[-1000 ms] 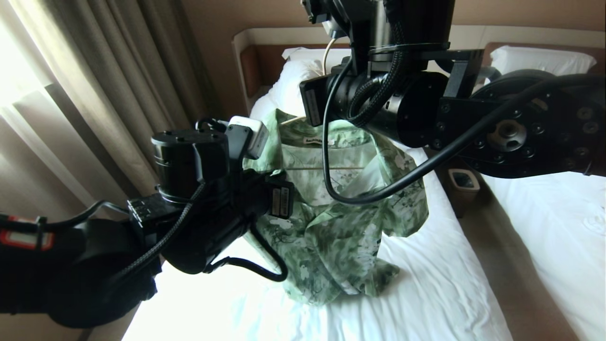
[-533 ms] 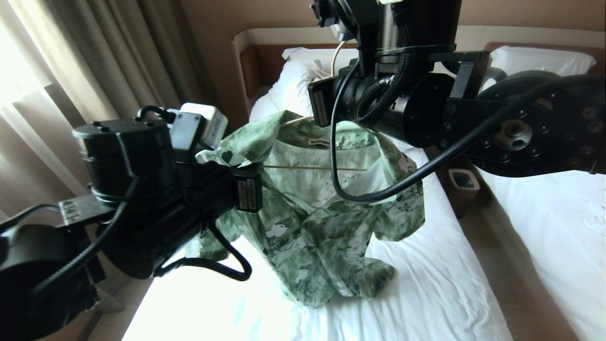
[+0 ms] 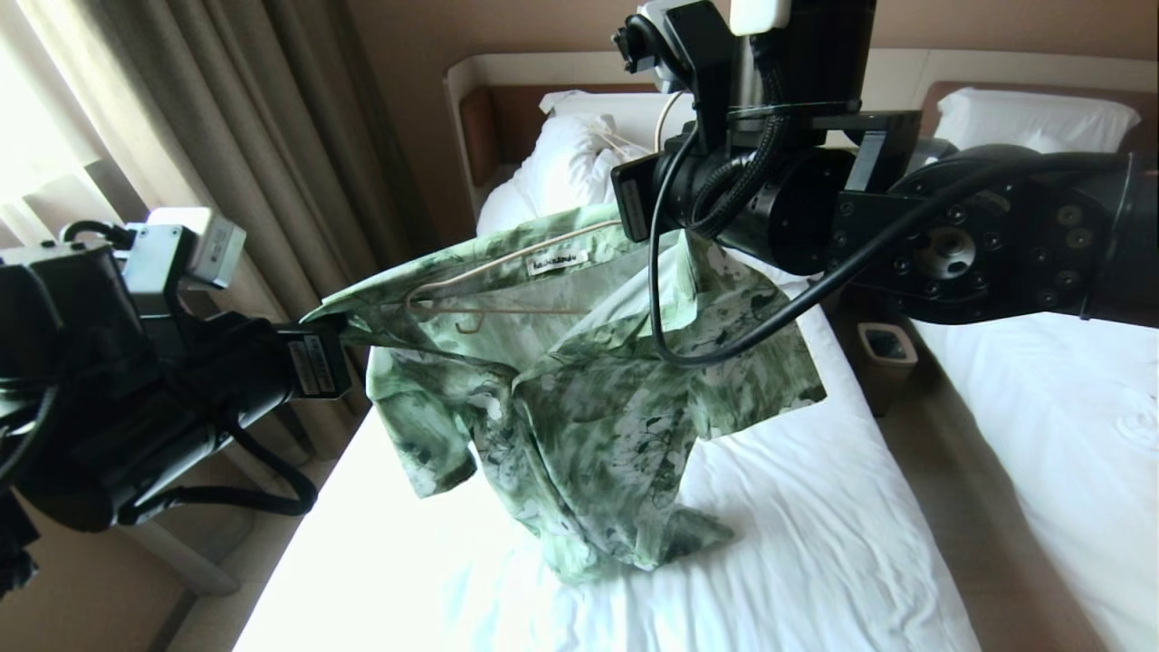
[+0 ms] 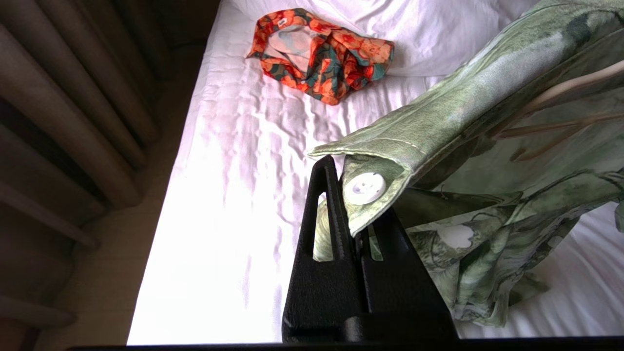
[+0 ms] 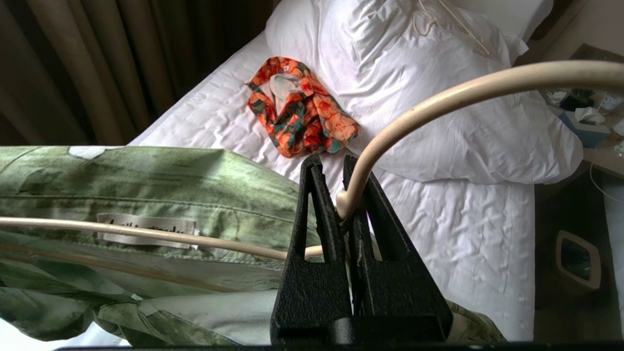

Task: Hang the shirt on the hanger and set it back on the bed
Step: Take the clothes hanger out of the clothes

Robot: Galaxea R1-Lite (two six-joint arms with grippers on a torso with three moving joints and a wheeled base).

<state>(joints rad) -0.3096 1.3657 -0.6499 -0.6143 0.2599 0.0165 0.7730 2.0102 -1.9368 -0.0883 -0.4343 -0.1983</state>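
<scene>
Shirt pinched by left end effector; right end effector clamps hanger.

The green floral shirt is hanging stretched above the white bed, hem touching the sheet, with the cream hanger sitting inside its collar.

Matt woven cloth shirt, smooth cream hanger, rumpled white bed sheet.

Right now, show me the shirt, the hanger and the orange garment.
shirt (image 3: 598, 407): head view, front panel.
hanger (image 5: 438, 100): right wrist view, curved hook.
orange garment (image 4: 326, 53): left wrist view, middle of the crumpled cloth.
</scene>
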